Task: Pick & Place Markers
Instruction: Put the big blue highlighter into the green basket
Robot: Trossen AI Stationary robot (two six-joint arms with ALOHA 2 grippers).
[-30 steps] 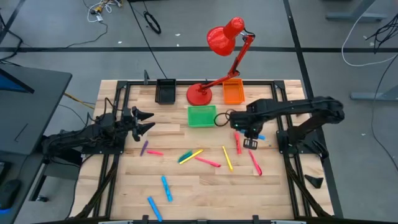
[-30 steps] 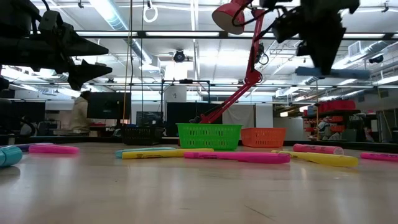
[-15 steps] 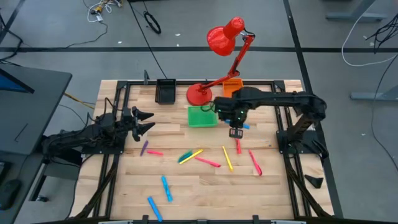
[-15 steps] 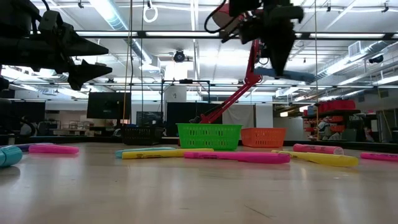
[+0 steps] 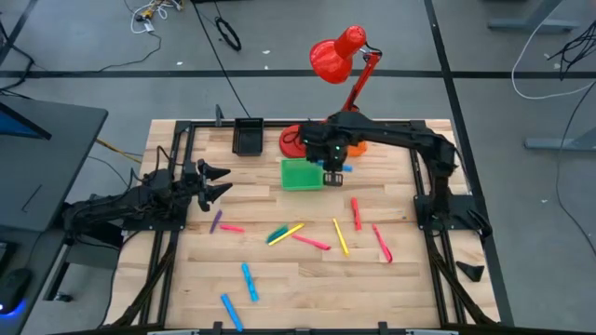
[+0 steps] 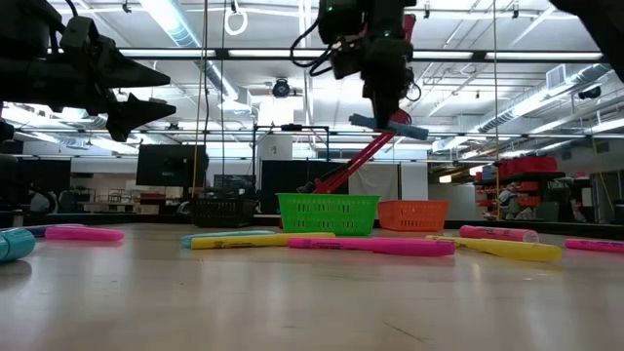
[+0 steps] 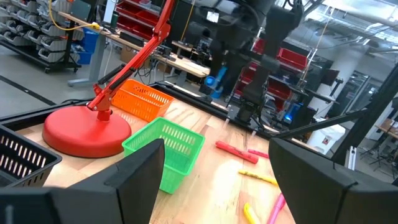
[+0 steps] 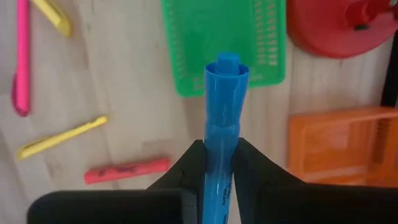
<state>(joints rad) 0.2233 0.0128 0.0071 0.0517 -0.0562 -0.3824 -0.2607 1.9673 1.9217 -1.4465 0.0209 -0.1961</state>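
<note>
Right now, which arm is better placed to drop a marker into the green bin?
The right. The right gripper is shut on a blue marker, held by the green bin's right edge. The left gripper is open and empty at the table's left side.

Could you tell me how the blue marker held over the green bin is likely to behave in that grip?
Probably stiff: the blue marker juts straight from the right end effector without sagging. Likely light, held near one end. Its smooth round barrel might slip or pivot, and would probably roll if dropped outside the green bin.

A workshop-lab: red parts-bin shelves (image 7: 134,12) and ceiling strip lights (image 6: 175,19).
</note>
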